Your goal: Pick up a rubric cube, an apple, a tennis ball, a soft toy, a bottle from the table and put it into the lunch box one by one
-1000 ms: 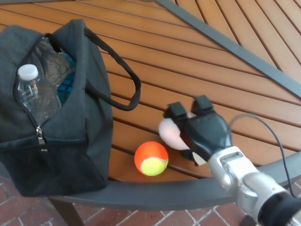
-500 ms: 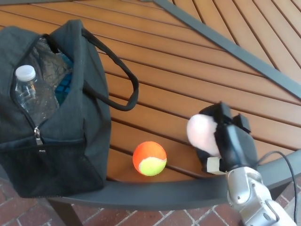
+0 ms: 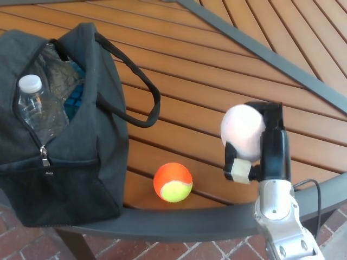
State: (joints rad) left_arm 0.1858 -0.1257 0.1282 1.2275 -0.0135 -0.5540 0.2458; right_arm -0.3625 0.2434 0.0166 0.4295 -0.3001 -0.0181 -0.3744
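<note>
My right hand (image 3: pixel 265 143) is raised above the table's front right part and is shut on a pale pink soft toy (image 3: pixel 242 131). An orange and yellow tennis ball (image 3: pixel 173 182) lies on the wooden slats near the front edge, left of the hand. The dark grey lunch bag (image 3: pixel 81 162) stands open at the left. Inside it a clear bottle (image 3: pixel 33 105) with a white cap stands up, and a blue patch of the cube (image 3: pixel 76 97) shows beside it. No apple shows. My left hand is out of the picture.
The bag's black strap (image 3: pixel 146 103) loops out over the slats to the right of the bag. A grey metal rim (image 3: pixel 179 222) runs along the table's front edge, and a grey bar (image 3: pixel 260 51) crosses the far right. Brick floor lies below.
My right hand took the pink toy off the table, drew it right and lifted it, turning the wrist upright. The ball and bag stayed put.
</note>
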